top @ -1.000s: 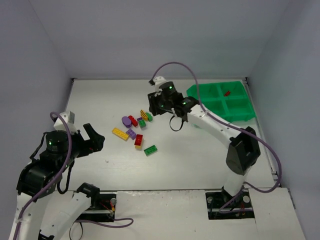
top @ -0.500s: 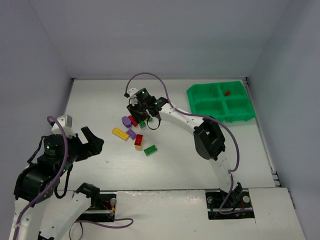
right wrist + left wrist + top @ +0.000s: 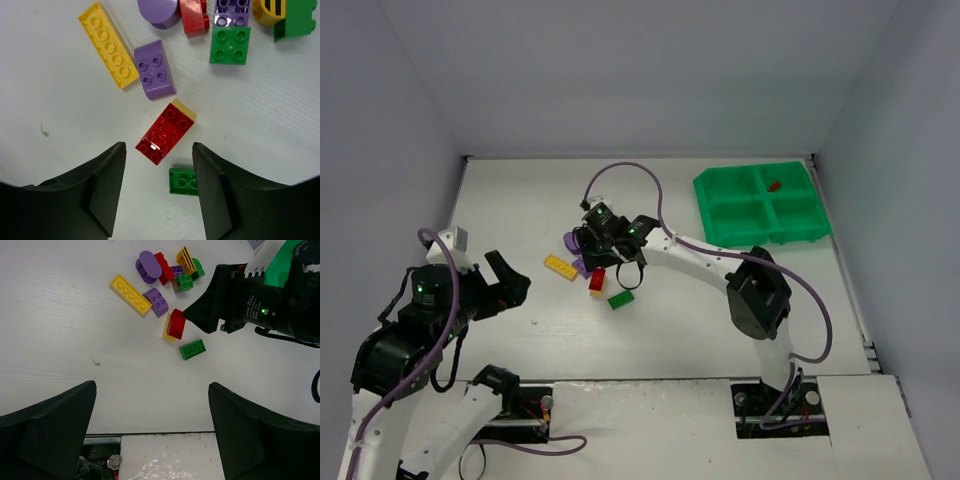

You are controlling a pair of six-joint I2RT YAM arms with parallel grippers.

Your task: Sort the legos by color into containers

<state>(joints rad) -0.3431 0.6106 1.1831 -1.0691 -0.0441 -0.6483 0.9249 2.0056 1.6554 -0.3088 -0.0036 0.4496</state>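
Right tool (image 3: pixel 159 150) parted, roughly eleven loose legos (image 3: pixel 154 70)

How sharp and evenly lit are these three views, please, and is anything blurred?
Top external: soft, even light, faint shadows, the legos tiny but unblurred. Left wrist: sharp throughout; its fingers loom as dark shapes. Right wrist: crisp, with a small glare spot on the red brick.

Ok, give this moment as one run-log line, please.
right gripper: open above red brick | left gripper: open, empty | tray: one red piece, far right compartment | loose bricks: on table
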